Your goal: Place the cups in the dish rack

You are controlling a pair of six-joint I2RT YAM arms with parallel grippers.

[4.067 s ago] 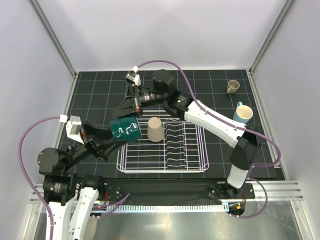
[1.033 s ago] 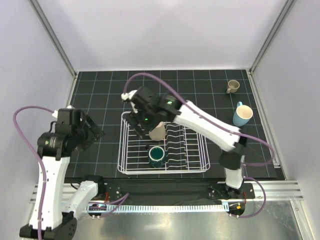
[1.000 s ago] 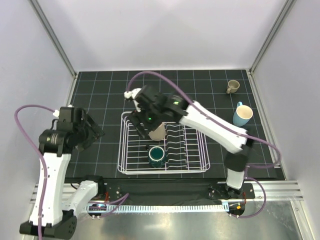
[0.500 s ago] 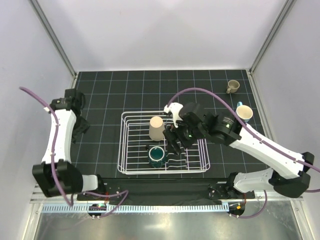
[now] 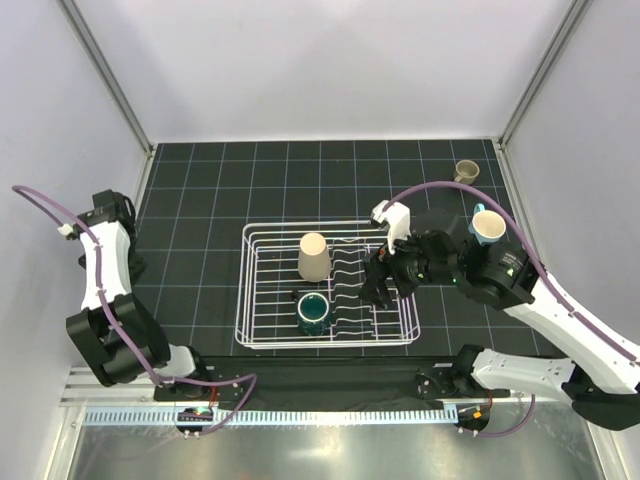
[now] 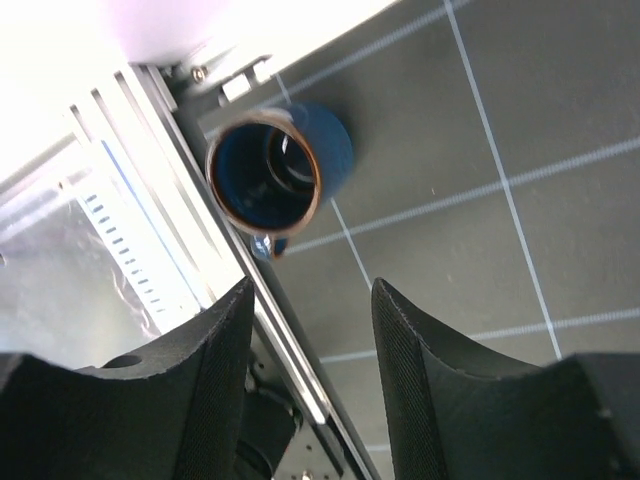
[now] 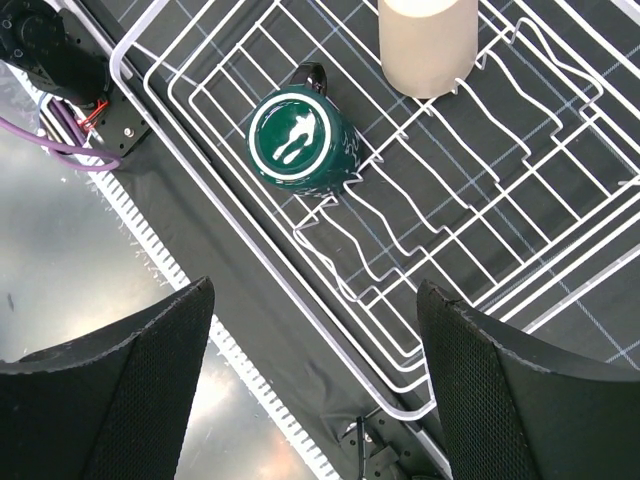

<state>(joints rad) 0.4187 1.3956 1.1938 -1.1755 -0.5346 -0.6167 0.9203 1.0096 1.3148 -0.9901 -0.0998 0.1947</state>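
Observation:
The white dish rack stands mid-table. In it are a beige handleless cup upside down at the back and a dark teal mug upside down at the front. My right gripper hangs open over the rack's wavy dividers; its wrist view shows the teal mug and the beige cup beyond its gripper. A light blue mug and a small tan mug stand at the right. My left gripper is open and holds nothing, hovering short of a dark blue mug.
The dark blue mug stands beside a metal rail at the table's edge; the top view does not show it. My left arm is folded against the left wall. The right arm's forearm crosses the front right corner.
The right gripper set the teal mug in the rack and drew back right over the dividers. The left arm swung out to the left wall, and its jaws narrowed.

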